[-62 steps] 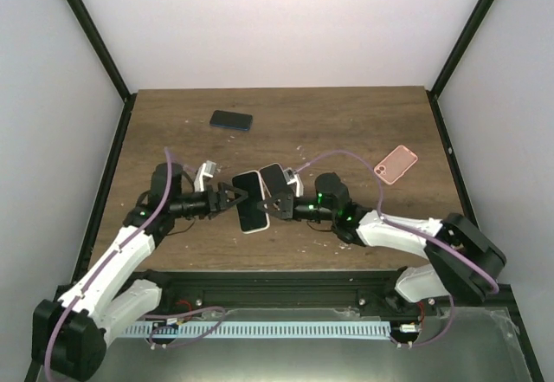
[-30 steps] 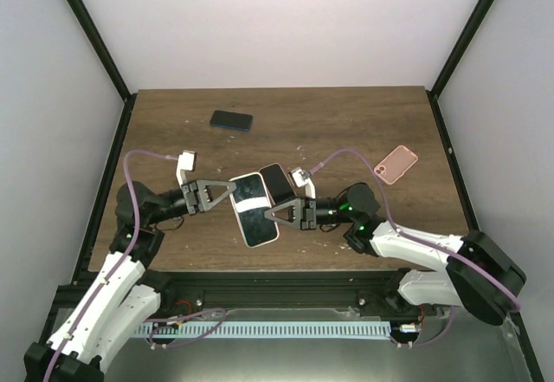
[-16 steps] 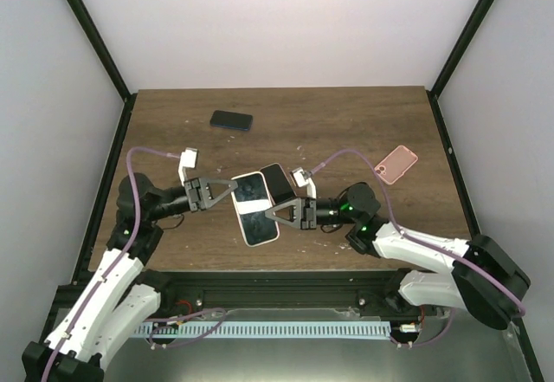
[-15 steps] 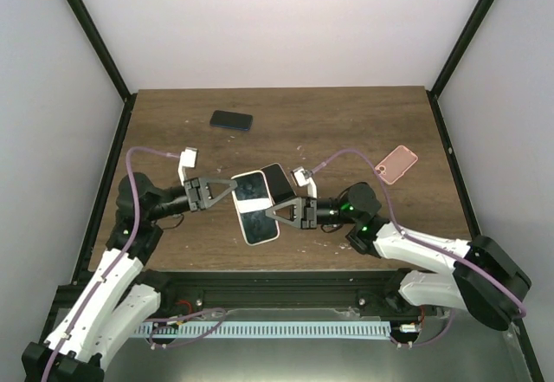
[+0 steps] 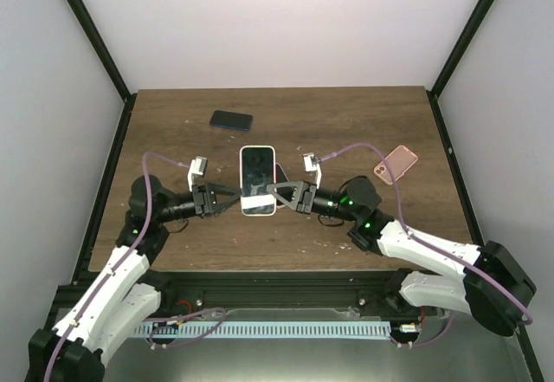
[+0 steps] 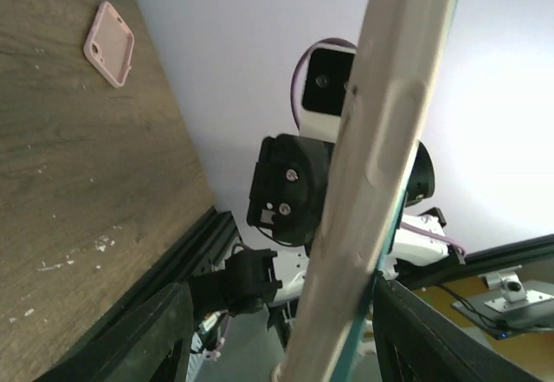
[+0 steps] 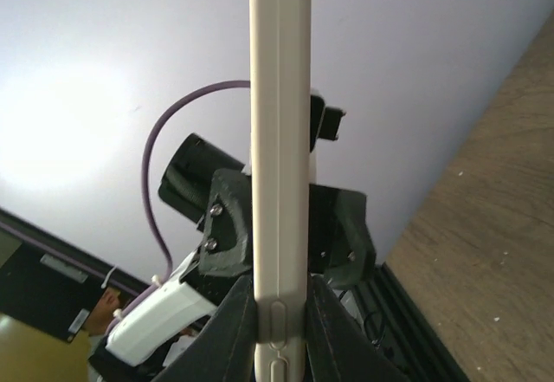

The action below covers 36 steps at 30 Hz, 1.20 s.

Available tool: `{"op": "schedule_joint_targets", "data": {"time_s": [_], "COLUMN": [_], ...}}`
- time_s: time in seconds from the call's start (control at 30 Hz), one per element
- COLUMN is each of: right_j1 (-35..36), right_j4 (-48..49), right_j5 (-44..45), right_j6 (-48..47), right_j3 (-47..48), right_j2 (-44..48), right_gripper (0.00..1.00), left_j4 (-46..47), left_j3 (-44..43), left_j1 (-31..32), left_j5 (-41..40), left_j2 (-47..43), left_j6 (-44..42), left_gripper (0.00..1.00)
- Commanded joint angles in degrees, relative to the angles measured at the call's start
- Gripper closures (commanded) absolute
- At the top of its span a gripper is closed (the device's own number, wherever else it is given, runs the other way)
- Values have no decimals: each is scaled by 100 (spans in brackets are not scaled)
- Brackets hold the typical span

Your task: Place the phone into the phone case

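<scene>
Here the phone [image 5: 258, 179], aloft at the centre of the top view with its long axis pointing up-frame, is pinched low on its right by the right gripper [image 5: 276, 194], while the left gripper [image 5: 234, 199] stands with jaws spread about the left edge.

White-shelled arms [image 5: 117, 274] with black joints, looping purple cables [image 5: 359, 145], silver screws [image 6: 290, 174]; black triangular left hand [image 5: 232, 200] and right hand [image 5: 273, 191]

Glossy-screened phone [image 5: 257, 178]; matt, scuffed wood-grain table [image 5: 346, 122]; smooth pink case [image 5: 396, 163].
</scene>
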State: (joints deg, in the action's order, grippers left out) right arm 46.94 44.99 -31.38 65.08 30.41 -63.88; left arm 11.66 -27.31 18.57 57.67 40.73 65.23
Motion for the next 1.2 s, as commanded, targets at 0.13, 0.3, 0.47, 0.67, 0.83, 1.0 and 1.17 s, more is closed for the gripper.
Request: {"op": "schedule_joint_targets", "data": {"time_s": [0.13,0.3,0.47,0.67,0.83,1.0,1.17], "right_j1": [-36,-40,-36,-36,-36,-36,-35], "right_j4": [204,195,331,310,213,226,237], "right_j5": [682,788,855,897,973,1135,1273], "right_j6": [-55,-5,62,129,129,157,202], "right_j3": [412,414,357,301,240,168,178], "right_j2": [-221,-350,-425,-451,-369,-235,-181], "right_gripper": [95,95,95,95,95,95,96], "left_j4": [491,467,176,-248,-789,-585,-325], "left_j3": [86,121,108,54,-76,-56,36], "left_j1": [-2,-2,-2,-2,-2,-2,7], "left_j5": [482,571,555,447,317,232,248], "left_j2": [238,429,470,442,487,400,395], "left_j6": [166,62,-187,-461,-762,-407,-136], "left_gripper": [46,58,74,99,100,69,53]}}
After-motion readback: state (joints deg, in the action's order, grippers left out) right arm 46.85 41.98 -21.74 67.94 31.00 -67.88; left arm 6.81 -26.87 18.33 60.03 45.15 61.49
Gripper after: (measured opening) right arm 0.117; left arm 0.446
